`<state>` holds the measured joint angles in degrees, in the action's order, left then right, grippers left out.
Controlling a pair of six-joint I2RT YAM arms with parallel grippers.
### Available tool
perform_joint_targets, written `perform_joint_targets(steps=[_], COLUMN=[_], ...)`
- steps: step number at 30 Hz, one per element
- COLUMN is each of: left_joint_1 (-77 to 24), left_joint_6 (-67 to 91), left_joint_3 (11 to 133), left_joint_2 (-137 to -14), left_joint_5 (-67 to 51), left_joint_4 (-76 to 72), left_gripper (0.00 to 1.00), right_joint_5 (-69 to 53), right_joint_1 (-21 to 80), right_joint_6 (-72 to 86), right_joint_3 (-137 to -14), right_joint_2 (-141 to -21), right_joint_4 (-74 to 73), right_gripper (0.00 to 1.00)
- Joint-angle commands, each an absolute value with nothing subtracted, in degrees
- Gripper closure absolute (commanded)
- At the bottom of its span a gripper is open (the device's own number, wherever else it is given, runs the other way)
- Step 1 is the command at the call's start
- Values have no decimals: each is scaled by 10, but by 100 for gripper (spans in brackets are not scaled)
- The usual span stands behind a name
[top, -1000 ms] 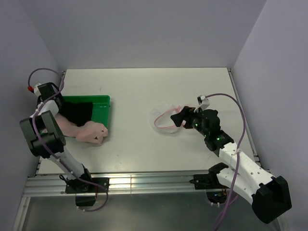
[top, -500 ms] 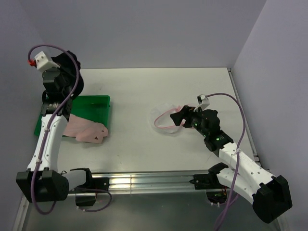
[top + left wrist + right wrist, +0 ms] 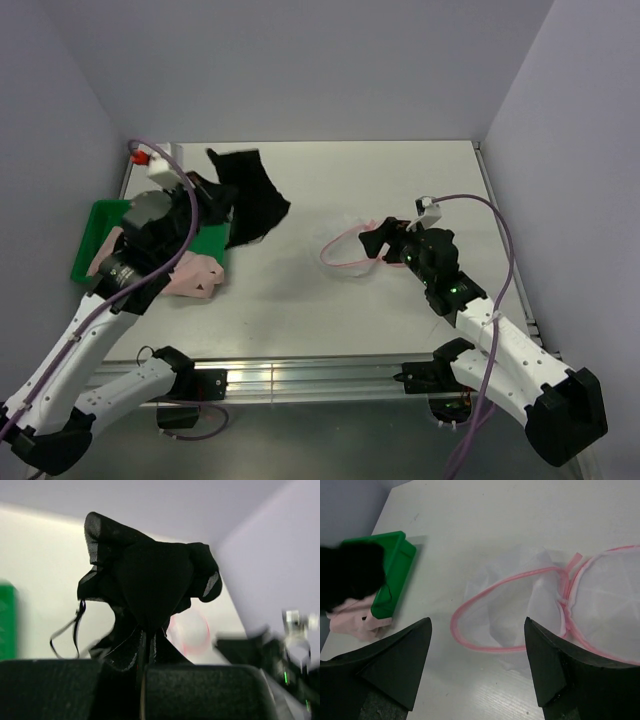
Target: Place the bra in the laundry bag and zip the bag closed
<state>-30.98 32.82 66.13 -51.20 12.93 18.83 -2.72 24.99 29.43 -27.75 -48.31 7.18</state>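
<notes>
Up above the right side of the green plastic tray, a soft black cloth bra hangs in the air, off the white bench. The left jaws are shut tight on the bottom of the bra, and it stands up in a bunch over them. A thin black strap hangs down from its side. The left arm reaches over the tray and hides part of it.

Partly in the tray, on its near side, lies a pale pink piece of clothing. It hangs over the tray's edge.

Well apart from the tray, to its right, the round white mesh laundry bag with pink zipper trim lies flat on the bench. It is open. Its two pink-edged round parts meet at a little pink tab.

The right arm is on the side of the bag away from the tray. The right jaws are wide apart just over the bag's edge, and they hold nothing.
</notes>
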Motion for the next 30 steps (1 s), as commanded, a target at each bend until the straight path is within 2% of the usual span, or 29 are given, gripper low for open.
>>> perform_joint_targets(steps=[1,5,8,13,16,17,20,21,24,30], left_joint_1=[-381,-455,-461,-447,-415,-408,-388,-382,-381,-423], left_joint_6=[409,487,520,503,469,462,419,411,405,456], left_joint_3=[603,528,461,402,409,415,450,458,461,367], left_joint_2=[-491,-450,-434,-478,-547,-565,-627,-645,-643,-591], left_joint_5=[72,43,15,64,47,49,87,120,148,171], left_joint_4=[261,234,196,170,135,128,126,135,142,165], left_gripper=[100,100,100,100,85,67,35,29,23,29], right_joint_5=[-1,-4,-4,-17,-19,-21,-7,-6,-18,-11], right_joint_1=[255,255,255,256,258,259,266,266,270,280], right_joint_6=[282,280,281,280,280,279,274,275,273,271], right_joint_3=[-289,-293,-294,-297,-301,-302,-301,-302,-307,-310], right_joint_2=[-465,-464,-472,-490,-504,-506,-508,-510,-520,-522], right_joint_4=[75,72,73,74,74,72,71,73,69,68], right_gripper=[19,19,18,19,18,18,18,19,19,18])
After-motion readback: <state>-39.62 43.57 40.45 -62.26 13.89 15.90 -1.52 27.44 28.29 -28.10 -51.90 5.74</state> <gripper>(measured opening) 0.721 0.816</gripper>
